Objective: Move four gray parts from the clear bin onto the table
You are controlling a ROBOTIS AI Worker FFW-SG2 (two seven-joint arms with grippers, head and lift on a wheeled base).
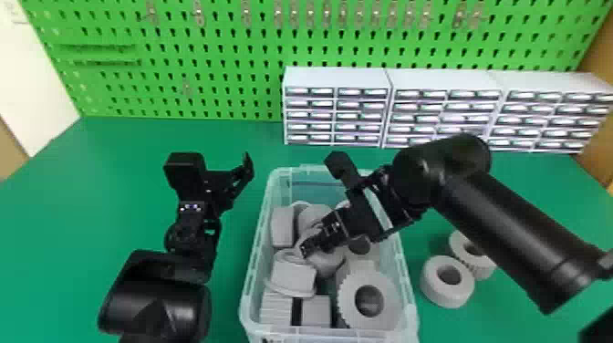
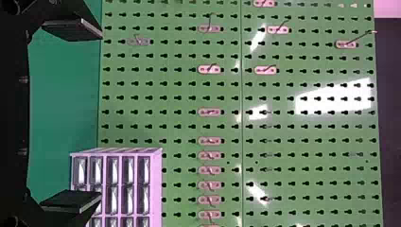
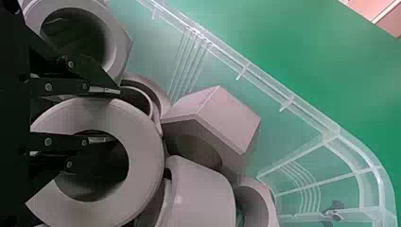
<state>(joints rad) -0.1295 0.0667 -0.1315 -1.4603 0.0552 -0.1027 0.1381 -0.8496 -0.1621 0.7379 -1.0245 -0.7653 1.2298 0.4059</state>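
Green pegboard [image 1: 219,68] behind a green counter [image 1: 91,191], small drawer cabinets [image 1: 337,77] at its foot. Right pincer [image 1: 304,248] is down in the clear bin [image 1: 250,273], narrow gap between its fingers: one outside the wall of a thick gray ring [image 3: 146,161], the other at the bore. That part is smooth, matte, round-edged, among other gray parts. Toothed gear [image 1: 346,296] with round bore at the bin's near end. Two gray rings [image 1: 460,292] on the counter, right of the bin. Left pincer [image 1: 228,184] wide, left of the bin
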